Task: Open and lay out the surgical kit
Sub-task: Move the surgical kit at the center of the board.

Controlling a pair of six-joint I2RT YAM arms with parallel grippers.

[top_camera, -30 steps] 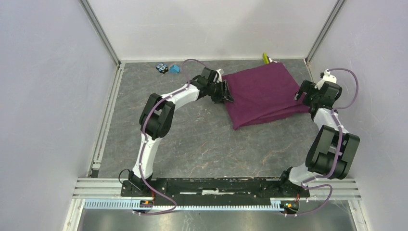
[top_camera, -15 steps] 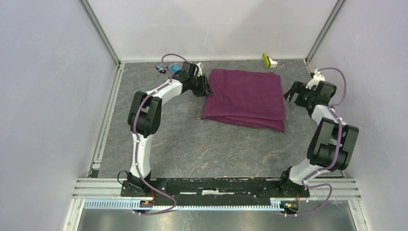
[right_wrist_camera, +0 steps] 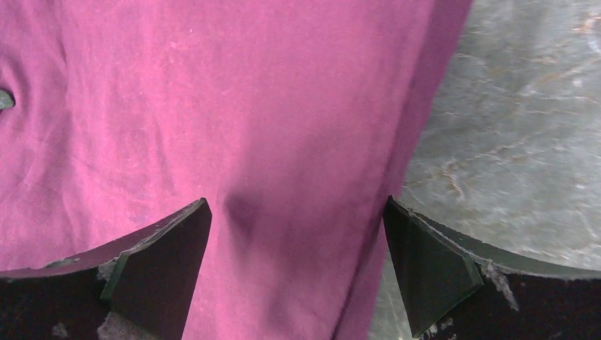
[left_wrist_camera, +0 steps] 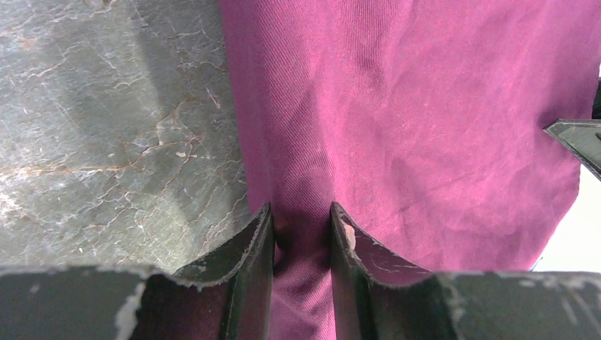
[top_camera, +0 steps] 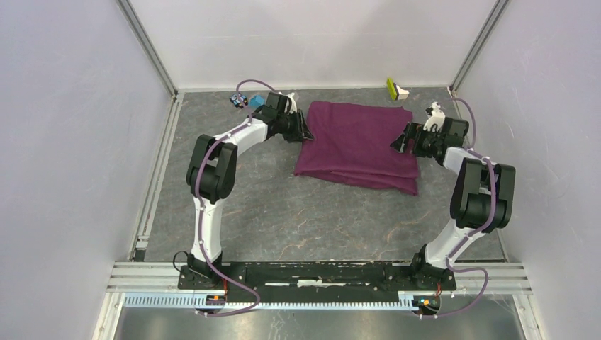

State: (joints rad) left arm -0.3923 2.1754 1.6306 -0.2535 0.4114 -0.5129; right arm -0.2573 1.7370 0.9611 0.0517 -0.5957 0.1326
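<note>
Left gripper (left_wrist_camera: 301, 230) pinching purple wrap (left_wrist_camera: 425, 106) left edge.

The work surface (top_camera: 298, 212) is a dark grey slab with a marbled look, crossed by pale and rust-brown veins. Plain pale lilac panels close it in: a left wall (top_camera: 71, 142), a back wall (top_camera: 312, 42) and a right wall (top_camera: 560, 106). An aluminium post (top_camera: 147, 46) rises at the back left corner and a second post (top_camera: 480, 42) at the back right. A metal rail (top_camera: 151, 191) runs along the left edge. A slotted strip (top_camera: 305, 301) lines the near edge. The light is soft and even.
</note>
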